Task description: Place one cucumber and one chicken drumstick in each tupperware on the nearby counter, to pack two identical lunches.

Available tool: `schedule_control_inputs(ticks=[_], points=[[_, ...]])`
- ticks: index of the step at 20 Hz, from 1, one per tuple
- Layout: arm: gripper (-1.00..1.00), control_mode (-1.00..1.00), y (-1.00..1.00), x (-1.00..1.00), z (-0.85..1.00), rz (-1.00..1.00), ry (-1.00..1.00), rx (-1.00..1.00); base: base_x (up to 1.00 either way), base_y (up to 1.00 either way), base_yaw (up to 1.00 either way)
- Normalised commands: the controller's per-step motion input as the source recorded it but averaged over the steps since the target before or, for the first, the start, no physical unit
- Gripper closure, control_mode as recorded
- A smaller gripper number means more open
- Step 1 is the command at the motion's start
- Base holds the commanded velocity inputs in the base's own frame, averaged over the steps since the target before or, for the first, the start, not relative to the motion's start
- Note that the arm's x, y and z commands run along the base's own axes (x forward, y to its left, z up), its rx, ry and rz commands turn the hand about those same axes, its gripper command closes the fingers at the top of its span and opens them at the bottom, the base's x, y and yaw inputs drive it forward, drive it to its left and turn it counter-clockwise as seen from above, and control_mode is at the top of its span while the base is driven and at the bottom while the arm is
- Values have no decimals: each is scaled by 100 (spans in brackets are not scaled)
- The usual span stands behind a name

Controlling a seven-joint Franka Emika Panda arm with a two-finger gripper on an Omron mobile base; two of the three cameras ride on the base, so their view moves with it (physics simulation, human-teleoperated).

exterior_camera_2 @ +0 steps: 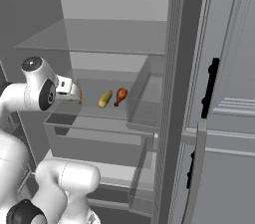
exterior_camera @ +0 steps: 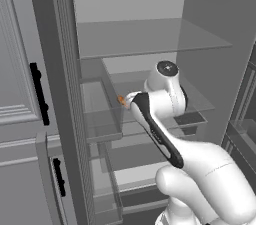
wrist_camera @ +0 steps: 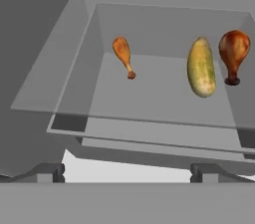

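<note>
Orange-brown drumstick is lying on the fridge shelf, cucumber and second drumstick beside it. Pincer is hovering wide open, empty (fetching step); next, reaching in and closing on one.

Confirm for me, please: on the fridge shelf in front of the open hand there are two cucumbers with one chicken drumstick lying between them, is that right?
Not quite: the counts are swapped. The hand view shows two chicken drumsticks, the left drumstick and the right drumstick, with one cucumber lying between them on the fridge shelf. The hand is indeed open in front of them.
</note>
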Motion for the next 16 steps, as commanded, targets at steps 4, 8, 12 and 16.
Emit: schedule_control_inputs(ticks=[4, 8, 12, 16], points=[[-100, -100, 4, 44, -34, 0, 0, -2, 0, 0, 0], [-100, -100, 0, 48, -24, 0, 0, 0, 0, 0, 0], [-100, -100, 0, 51, -18, 0, 0, 0, 0, 0, 0], [-100, -100, 1, 48, -23, 0, 0, -2, 0, 0, 0]])
